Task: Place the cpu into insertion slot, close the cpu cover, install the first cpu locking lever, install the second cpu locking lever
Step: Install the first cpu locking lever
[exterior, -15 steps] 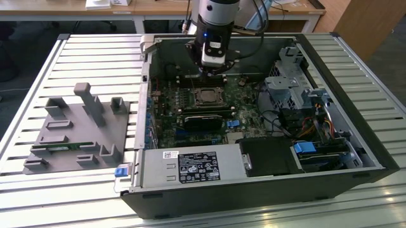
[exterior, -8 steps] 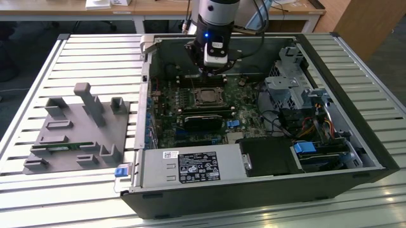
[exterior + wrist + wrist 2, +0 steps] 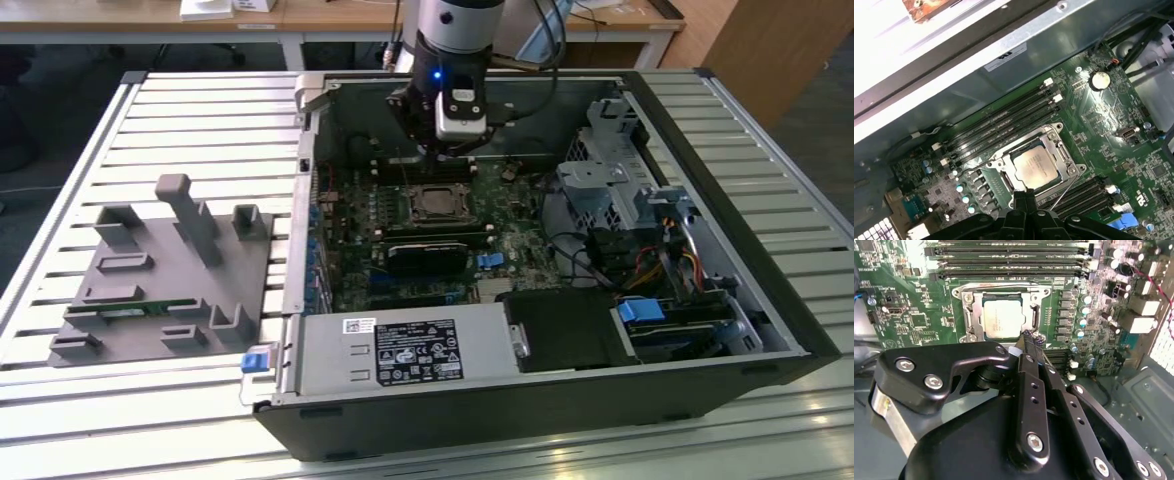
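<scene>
The fingers [image 3: 1030, 352] are closed together with nothing between them. Their slim black tips sit at the edge of the insertion slot [image 3: 434, 203], a pose that looks meant for pushing rather than gripping. Just beyond the tips the cpu [image 3: 1002, 316], a flat tan-silver square, sits seated in the slot. The cpu cover [image 3: 970, 315], a thin silvery frame, appears to lie flat around it. A thin wire locking lever [image 3: 1064, 193] slants just beside the tips.

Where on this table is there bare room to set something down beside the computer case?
Bare slats of the table lie between the grey fixture and the far edge, and in front of that fixture, at the exterior view's left. Inside the computer case it is crowded: the gripper hangs over the motherboard, with cables beside it.
</scene>
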You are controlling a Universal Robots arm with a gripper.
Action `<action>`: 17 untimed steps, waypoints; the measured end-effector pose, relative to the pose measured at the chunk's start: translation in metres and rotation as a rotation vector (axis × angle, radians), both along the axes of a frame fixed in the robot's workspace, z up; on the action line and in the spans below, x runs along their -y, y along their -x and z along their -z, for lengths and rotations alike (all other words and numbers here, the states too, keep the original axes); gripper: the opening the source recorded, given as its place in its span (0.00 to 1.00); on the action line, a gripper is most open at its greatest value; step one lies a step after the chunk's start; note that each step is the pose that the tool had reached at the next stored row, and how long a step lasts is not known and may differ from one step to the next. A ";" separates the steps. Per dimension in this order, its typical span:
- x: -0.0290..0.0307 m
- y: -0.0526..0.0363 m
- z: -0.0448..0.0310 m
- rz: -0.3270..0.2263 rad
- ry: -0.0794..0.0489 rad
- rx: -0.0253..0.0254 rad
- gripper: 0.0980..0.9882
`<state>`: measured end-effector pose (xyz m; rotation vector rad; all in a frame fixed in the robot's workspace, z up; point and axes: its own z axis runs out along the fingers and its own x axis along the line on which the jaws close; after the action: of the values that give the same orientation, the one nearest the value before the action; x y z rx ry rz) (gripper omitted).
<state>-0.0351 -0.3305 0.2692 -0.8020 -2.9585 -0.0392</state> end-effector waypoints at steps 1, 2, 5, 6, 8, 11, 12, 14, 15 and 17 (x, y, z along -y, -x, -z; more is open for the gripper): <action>0.0000 0.0000 0.0000 -0.008 0.000 0.0024 0.01; 0.0000 0.0000 0.0000 -0.013 0.000 0.0088 0.01; -0.0001 0.0005 0.0010 -0.020 0.000 0.0373 0.01; -0.0001 0.0006 0.0014 -0.022 0.000 0.0456 0.01; 0.0000 0.0006 0.0017 -0.029 0.000 0.0572 0.01; 0.0000 0.0006 0.0018 -0.055 -0.003 0.0661 0.01; 0.0000 0.0006 0.0019 -0.066 -0.004 0.0683 0.01; 0.0000 0.0006 0.0021 -0.094 -0.007 0.0718 0.01; 0.0000 0.0006 0.0021 -0.109 -0.008 0.0723 0.01; 0.0000 0.0007 0.0022 -0.144 -0.010 0.0725 0.01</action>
<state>-0.0358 -0.3305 0.2670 -0.5967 -3.0730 -0.0753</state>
